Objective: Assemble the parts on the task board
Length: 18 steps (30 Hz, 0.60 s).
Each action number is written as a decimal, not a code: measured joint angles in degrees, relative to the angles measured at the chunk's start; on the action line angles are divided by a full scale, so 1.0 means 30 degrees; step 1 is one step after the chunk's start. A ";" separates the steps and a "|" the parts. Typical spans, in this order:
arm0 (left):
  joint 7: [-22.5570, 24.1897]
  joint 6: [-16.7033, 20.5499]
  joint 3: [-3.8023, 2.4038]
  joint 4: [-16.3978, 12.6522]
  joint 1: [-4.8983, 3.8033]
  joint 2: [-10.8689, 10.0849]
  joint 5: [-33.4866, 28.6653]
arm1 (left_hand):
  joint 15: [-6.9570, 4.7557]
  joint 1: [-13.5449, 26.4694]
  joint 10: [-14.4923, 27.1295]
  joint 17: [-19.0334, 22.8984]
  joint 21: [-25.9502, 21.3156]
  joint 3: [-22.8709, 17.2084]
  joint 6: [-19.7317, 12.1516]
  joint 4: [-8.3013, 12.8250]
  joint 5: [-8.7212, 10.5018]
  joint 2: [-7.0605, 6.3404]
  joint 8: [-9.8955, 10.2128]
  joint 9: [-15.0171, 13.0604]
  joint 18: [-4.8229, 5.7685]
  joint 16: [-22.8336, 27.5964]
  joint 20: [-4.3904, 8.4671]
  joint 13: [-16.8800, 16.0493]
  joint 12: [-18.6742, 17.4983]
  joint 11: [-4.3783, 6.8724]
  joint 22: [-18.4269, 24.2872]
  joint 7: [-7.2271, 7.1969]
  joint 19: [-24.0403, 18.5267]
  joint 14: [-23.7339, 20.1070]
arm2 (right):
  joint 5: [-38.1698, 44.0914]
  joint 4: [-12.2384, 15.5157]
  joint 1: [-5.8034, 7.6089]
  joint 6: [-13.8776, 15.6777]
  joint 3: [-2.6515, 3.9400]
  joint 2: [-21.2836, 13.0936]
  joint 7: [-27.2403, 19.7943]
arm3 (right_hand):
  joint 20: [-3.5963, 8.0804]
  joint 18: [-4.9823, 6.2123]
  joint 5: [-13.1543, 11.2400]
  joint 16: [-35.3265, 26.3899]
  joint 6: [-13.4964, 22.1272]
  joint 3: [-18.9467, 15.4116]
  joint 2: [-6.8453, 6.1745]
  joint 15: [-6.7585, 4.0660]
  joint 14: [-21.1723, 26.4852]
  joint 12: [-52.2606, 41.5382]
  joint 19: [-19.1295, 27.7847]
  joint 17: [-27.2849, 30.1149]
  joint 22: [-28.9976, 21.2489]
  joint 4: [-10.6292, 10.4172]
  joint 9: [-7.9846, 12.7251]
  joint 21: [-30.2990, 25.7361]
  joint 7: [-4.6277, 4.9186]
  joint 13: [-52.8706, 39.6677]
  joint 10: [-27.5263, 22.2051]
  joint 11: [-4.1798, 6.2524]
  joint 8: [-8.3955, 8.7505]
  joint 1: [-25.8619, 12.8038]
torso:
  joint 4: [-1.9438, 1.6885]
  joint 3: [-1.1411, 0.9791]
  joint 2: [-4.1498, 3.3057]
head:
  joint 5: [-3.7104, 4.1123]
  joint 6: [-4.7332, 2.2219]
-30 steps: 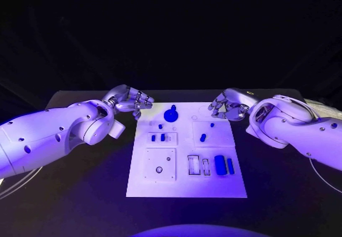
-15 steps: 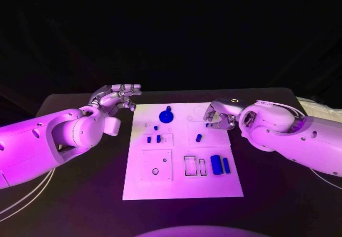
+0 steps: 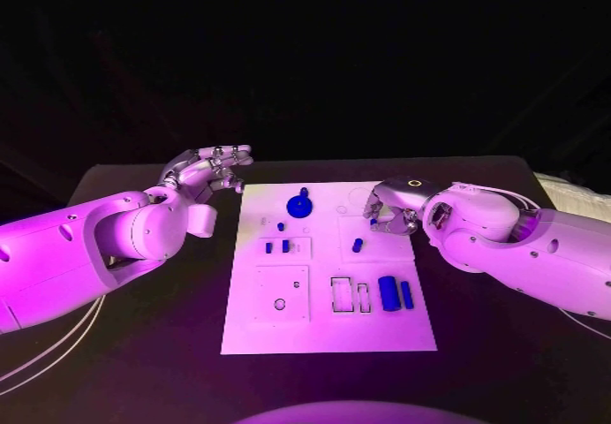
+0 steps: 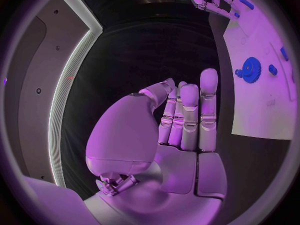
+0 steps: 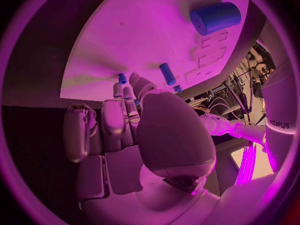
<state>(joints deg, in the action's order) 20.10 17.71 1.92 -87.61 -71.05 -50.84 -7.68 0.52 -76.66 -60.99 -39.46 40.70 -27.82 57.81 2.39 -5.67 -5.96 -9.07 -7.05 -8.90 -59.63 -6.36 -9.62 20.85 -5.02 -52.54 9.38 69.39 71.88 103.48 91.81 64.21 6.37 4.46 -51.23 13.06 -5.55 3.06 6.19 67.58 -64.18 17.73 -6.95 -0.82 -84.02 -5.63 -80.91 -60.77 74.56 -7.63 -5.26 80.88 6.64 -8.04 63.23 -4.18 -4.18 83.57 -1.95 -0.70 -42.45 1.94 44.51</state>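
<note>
Board (image 3: 328, 300) lies mid-bench (image 3: 127, 371), blue parts on it: a gear (image 3: 299, 208) at its far end, 2 cylinders (image 3: 396, 294) near its right edge. Left hand (image 3: 207, 168) hovers off its far-left corner, fingers straight, holding nothing. Right hand (image 3: 392, 210) sits over its right edge, fingers curled, grip unclear.

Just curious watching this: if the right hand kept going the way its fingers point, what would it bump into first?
Probably the small blue peg on the task board, just beyond the right hand; depth is unclear.
</note>
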 measured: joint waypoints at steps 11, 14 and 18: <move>-0.0039 -0.0042 0.0016 -0.0107 0.0003 -0.0073 0.0024 | 0.0000 0.0088 0.0235 0.0206 -0.0354 0.0288 -0.0044 -0.0108 0.0000 0.0053 0.0000 0.0039 0.0002 0.0077 0.0001 -0.0040 0.0152 -0.0096 0.0242 0.0041 0.0001 -0.0132 | 0.0420 -0.0332 -0.0153 -0.0343 -0.0004 0.0181 0.0255 | 0.0000 0.0001 -0.0263 -0.0076 -0.0401 0.1136 0.0250 0.0000 0.0000 0.0002 0.0000 0.0198 -0.0018 0.0492 -0.0012 0.0001 -0.0047 0.0623 0.0482 0.0144 0.0000 0.0250 | 0.0011 0.0011 0.0007 | -0.0092 0.0165; -0.0048 -0.0051 0.0017 -0.0121 0.0003 -0.0094 0.0039 | 0.0065 0.0287 0.0303 0.0305 -0.0481 0.0583 -0.0071 -0.0218 0.0000 0.0065 -0.0078 0.0050 0.0002 0.0076 0.0001 -0.0070 0.0260 -0.0167 0.0355 0.0068 0.0001 -0.0198 | 0.0584 -0.0335 -0.0158 -0.0447 0.0013 0.0210 0.0334 | 0.0000 -0.0001 -0.0294 -0.0076 -0.0485 0.1367 0.0250 0.0000 0.0000 0.0002 0.0000 0.0222 -0.0015 0.0567 -0.0043 0.0001 -0.0011 0.0741 0.0620 0.0141 0.0023 0.0250 | 0.0022 0.0009 0.0011 | -0.0092 0.0196; -0.0057 -0.0059 0.0020 -0.0132 0.0003 -0.0111 0.0053 | 0.0065 0.0307 0.0376 0.0320 -0.0517 0.0617 -0.0111 -0.0248 0.0000 0.0044 -0.0078 0.0049 0.0003 0.0076 0.0001 -0.0076 0.0262 -0.0093 0.0369 0.0028 0.0001 -0.0198 | 0.0780 -0.0314 -0.0166 -0.0534 0.0022 0.0229 0.0417 | 0.0000 0.0000 -0.0294 -0.0077 -0.0541 0.1422 0.0250 0.0000 0.0000 0.0002 0.0000 0.0235 0.0004 0.0622 -0.0054 0.0001 -0.0067 0.0803 0.0620 0.0142 0.0046 0.0250 | 0.0037 0.0011 0.0018 | -0.0077 0.0231</move>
<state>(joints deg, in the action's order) 19.93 17.53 1.98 -88.01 -71.04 -51.17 -7.52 0.72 -75.74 -59.86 -38.50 39.15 -25.97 57.48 1.64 -5.67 -5.82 -9.30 -6.90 -8.89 -59.40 -6.36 -9.85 21.64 -5.30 -51.43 9.46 69.39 71.28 105.82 90.87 63.71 4.77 4.53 -50.54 14.31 -5.55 3.06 5.30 67.35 -65.81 22.00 -6.20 -0.82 -84.02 -5.63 -80.91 -60.06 74.57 -5.76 -5.42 80.89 6.44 -5.63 65.09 -3.75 -4.04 84.32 -1.84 -0.66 -42.39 1.71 45.20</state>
